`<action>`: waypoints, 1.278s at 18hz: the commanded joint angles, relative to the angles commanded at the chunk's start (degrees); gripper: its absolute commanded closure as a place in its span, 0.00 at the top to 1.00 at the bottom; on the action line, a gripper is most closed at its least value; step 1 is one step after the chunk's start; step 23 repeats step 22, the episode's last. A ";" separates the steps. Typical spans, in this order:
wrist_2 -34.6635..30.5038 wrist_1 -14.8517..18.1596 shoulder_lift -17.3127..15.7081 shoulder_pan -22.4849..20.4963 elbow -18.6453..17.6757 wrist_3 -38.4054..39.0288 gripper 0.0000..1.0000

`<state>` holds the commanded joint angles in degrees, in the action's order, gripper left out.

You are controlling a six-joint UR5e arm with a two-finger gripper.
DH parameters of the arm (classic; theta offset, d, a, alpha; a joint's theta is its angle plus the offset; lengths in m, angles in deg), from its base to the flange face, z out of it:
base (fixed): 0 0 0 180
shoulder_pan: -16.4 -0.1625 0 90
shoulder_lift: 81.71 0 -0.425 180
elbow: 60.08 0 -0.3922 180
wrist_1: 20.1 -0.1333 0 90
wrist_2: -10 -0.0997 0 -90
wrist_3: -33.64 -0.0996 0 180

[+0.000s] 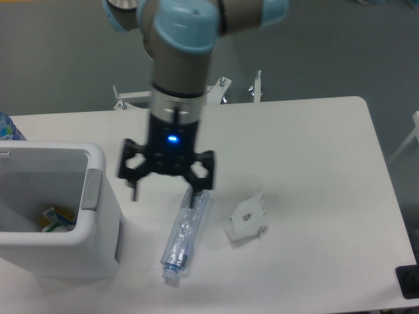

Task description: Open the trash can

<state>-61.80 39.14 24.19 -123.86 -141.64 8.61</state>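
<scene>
**A:** What is on the table, and where is the trash can?

**B:** A white table (314, 131) fills most of the view from above. The trash can (98, 252), a large white boxy bin with rounded corners, stands at the near left corner, partly cut off by the left edge. Its top is open, and the inside shows, with some coloured rubbish (55, 219) lying at the bottom. A grey push tab (91, 190) sits on its right rim.

**A:** And the robot?

**B:** The arm (180, 39), grey with light blue joints, comes down from the top of the view. Its black gripper (167, 190) hangs over the table just right of the bin, apart from it, with a small blue light glowing on its body. The fingers (133, 186) are spread wide and hold nothing.

**A:** Anything else nearby?

**B:** A clear, crushed plastic bottle (185, 235) lies on its side just near of the gripper, its cap end pointing toward the near edge. To its right sits a small crumpled white packet (247, 217). A dark object (408, 282) shows at the near right corner, too cropped to identify. Some blur softens the gripper.
</scene>
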 joint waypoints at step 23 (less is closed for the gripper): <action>-12.84 -0.26 5.45 -9.59 -6.24 -39.04 1.00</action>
